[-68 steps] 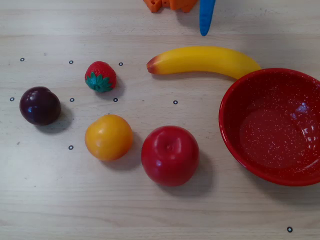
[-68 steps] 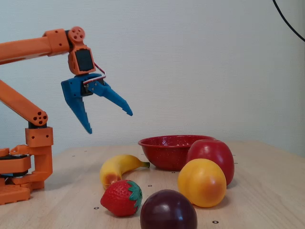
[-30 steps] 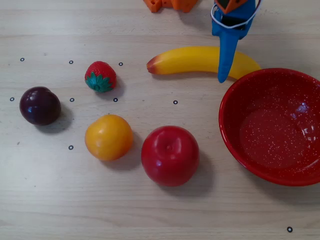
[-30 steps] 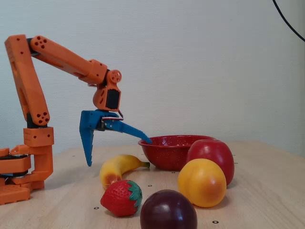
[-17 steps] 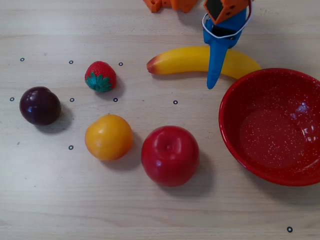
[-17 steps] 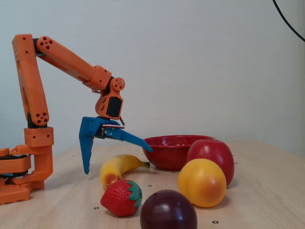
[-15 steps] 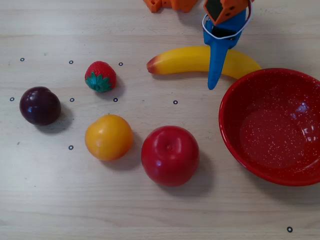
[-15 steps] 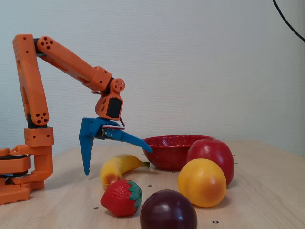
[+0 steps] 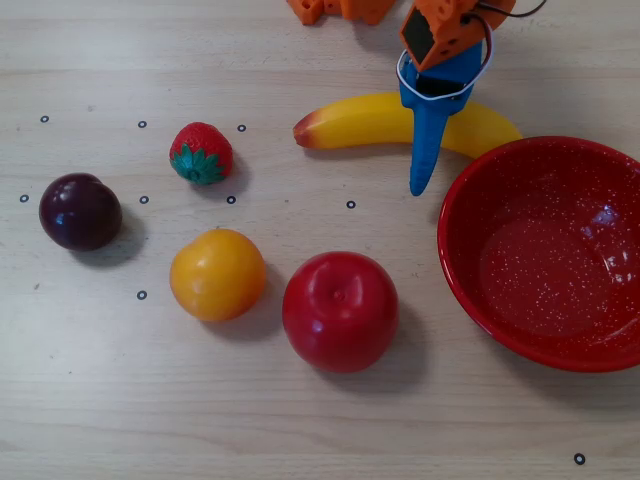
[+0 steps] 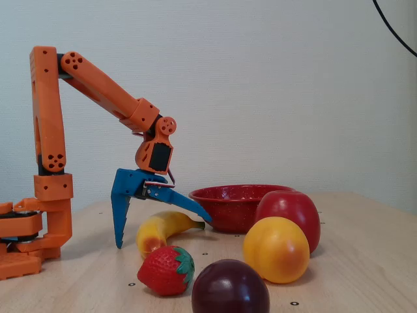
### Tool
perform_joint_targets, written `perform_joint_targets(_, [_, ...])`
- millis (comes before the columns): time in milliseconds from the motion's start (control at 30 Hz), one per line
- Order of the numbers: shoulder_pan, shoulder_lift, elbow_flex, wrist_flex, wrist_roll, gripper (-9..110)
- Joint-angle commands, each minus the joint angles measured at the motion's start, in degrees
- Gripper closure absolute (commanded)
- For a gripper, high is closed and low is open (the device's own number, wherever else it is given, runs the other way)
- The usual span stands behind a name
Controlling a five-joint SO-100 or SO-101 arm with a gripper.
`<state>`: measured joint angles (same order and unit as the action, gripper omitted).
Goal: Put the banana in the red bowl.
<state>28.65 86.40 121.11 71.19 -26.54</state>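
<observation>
Gripper [image 10: 163, 228] spread wide, straddling banana [image 9: 370, 120], which lies flat near far edge of tabletop [image 9: 300, 420], just beside red bowl [image 9: 545, 250] at right edge in overhead view. Step: pre-grasp. Next likely: lower, clamp banana mid-length, lift, carry over bowl rim

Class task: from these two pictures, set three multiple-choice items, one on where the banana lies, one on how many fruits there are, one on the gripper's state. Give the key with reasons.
1. The banana lies
A. in the red bowl
B. on the table beside the bowl
C. on the apple

2. Fruits on the table:
A. three
B. four
C. five

3. The gripper is
A. open astride the banana
B. shut on the strawberry
C. inside the bowl

Key: 1 B, the overhead view shows the bowl empty. 2 C, banana, strawberry, plum, orange fruit, apple. 3 A, the fixed view shows the blue fingers spread over it.
</observation>
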Motion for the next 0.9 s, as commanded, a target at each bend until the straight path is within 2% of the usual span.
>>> perform_joint_targets(0, [-1.2,0.5,-1.5,-1.7,2.1,28])
perform_joint_targets(267, [-1.0,-2.1,-1.9,-2.0,2.8,29])
perform_joint_targets(633, [-2.0,-2.5,-2.0,-3.5,3.3,50])
perform_joint_targets(867, [-2.8,-2.7,-2.0,-4.7,3.5,55])
